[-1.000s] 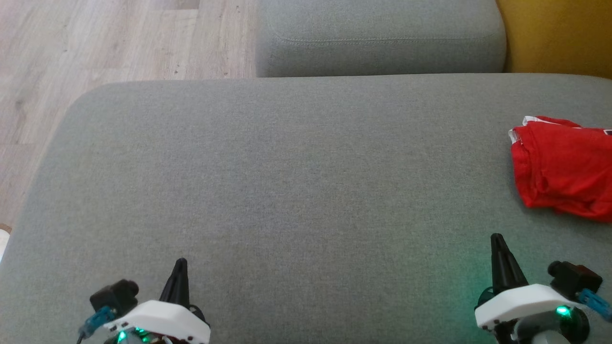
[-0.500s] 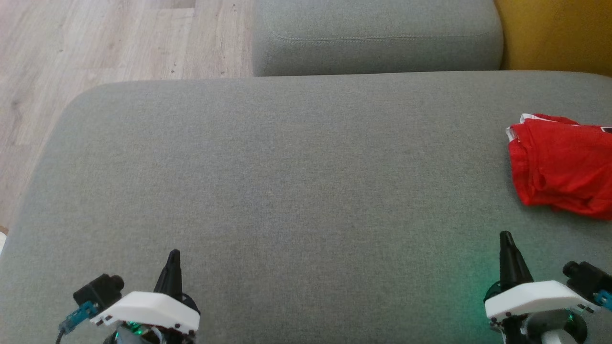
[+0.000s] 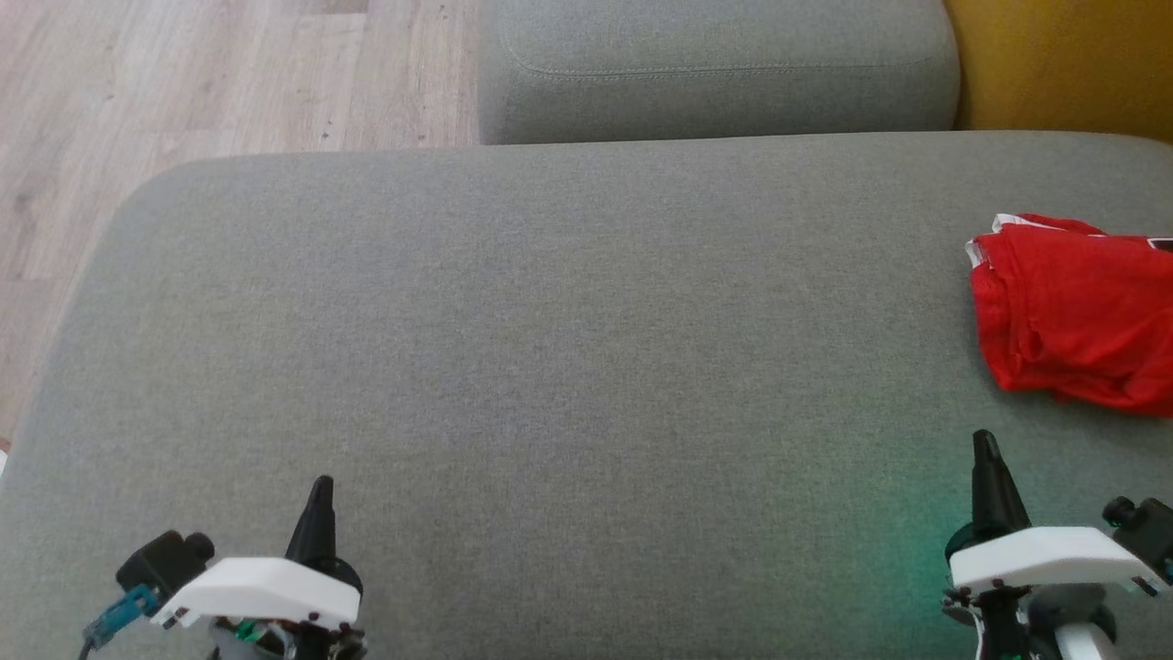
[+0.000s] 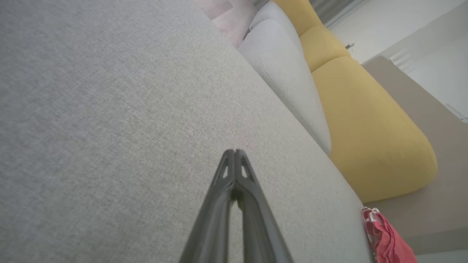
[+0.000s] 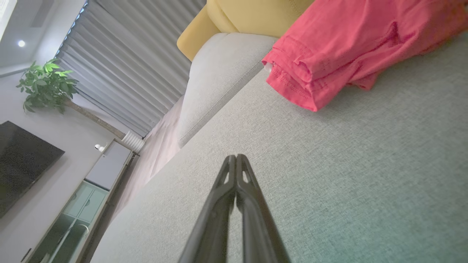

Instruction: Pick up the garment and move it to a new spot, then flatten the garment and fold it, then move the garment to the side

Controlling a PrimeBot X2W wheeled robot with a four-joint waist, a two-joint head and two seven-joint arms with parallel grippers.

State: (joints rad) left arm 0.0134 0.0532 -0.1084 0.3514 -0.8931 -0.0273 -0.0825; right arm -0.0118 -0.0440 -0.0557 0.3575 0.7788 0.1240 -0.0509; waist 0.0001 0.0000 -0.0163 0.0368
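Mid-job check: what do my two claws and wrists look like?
The left claw and right claw match: two long, dark, tapering fingers on a white wrist shell. A small black camera sits outboard of each shell; the left one has a blue connector. Green light glows beneath.

This is a home living room. It has a grey sofa (image 3: 550, 321) with yellow cushions (image 4: 365, 128) on a pale wood floor (image 3: 183, 73). Curtains (image 5: 128, 54), a potted plant (image 5: 47, 86), a television (image 5: 22, 164) and a glass-fronted cabinet (image 5: 84, 204) stand along the walls.
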